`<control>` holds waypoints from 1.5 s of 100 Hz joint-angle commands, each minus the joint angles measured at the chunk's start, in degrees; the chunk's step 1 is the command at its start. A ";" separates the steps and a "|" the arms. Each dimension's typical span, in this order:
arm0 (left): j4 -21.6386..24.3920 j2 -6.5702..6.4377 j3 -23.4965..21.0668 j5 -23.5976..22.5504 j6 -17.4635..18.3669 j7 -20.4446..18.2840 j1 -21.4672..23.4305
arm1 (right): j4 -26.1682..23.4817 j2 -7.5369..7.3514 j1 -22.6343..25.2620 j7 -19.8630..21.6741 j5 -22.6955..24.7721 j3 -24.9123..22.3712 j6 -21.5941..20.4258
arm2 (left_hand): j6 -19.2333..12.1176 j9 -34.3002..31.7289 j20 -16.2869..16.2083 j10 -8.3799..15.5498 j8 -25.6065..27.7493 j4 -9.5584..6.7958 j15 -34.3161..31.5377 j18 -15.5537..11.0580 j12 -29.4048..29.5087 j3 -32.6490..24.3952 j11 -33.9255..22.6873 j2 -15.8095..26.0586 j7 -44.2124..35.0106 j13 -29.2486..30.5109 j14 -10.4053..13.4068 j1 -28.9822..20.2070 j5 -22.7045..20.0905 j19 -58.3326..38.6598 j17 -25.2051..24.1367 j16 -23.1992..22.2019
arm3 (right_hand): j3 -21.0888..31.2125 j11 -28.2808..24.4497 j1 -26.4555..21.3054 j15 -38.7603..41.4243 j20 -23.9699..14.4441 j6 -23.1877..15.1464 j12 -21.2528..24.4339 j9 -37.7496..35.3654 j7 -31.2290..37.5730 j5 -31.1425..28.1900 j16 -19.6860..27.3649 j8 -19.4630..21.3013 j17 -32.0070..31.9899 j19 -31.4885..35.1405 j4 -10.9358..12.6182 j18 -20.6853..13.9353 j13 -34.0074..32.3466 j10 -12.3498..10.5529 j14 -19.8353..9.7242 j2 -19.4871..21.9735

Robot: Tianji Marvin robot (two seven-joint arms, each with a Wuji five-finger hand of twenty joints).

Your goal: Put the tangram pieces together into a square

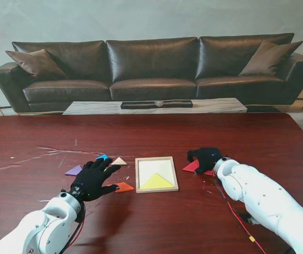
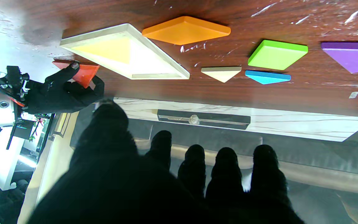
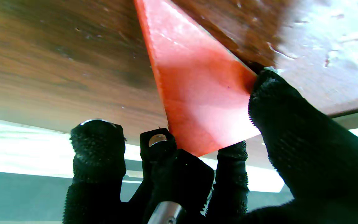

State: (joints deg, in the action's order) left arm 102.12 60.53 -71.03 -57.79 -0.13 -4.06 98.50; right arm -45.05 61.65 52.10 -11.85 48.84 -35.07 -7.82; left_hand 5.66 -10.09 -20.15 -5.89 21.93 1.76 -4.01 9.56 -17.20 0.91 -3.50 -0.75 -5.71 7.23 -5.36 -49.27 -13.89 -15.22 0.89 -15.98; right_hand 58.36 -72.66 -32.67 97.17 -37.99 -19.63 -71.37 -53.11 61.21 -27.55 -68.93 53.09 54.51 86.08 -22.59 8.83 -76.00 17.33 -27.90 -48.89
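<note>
Red triangle (image 3: 197,99) is the piece in hand: the right hand (image 1: 206,157) pinches it, thumb on one edge and fingers (image 3: 231,168) at its tip, one side apparently on the tabletop (image 1: 151,222). Next, I judge, it must be carried toward the tray (image 1: 156,174) beside that hand, where a yellow triangle (image 1: 156,182) lies. Left hand (image 1: 94,178) hovers spread over loose pieces, holding nothing.
</note>
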 commanded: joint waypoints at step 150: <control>-0.46 0.07 0.19 1.56 0.53 0.64 -0.12 | -11.50 -2.87 5.80 20.27 0.73 -7.60 -0.33 | -0.57 0.43 -0.66 -0.28 -0.32 -1.43 -0.43 0.11 -0.06 0.01 -0.41 3.64 1.12 0.86 1.16 -1.50 2.58 -0.23 0.04 -0.31 | -9.06 -2.99 -6.40 -22.47 0.77 -2.06 11.31 -0.83 18.77 4.25 8.17 -24.96 -3.57 -8.46 -0.86 10.92 2.03 -32.23 9.13 25.26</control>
State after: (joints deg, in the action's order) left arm 101.58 60.57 -71.01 -56.45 0.23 -3.26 98.44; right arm -56.77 58.89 56.99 7.25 48.66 -43.83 -7.78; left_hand 5.66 -10.09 -20.17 -5.89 21.93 1.76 -4.68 9.64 -17.20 0.88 -3.60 0.85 -5.67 7.85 -5.31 -50.00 -12.40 -15.73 0.97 -16.01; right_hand 48.89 -72.92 -34.13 79.68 -38.58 -19.49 -59.68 -53.05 78.30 -22.10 -60.70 32.24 52.21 78.17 -22.19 17.70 -77.24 -5.34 -31.20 -30.23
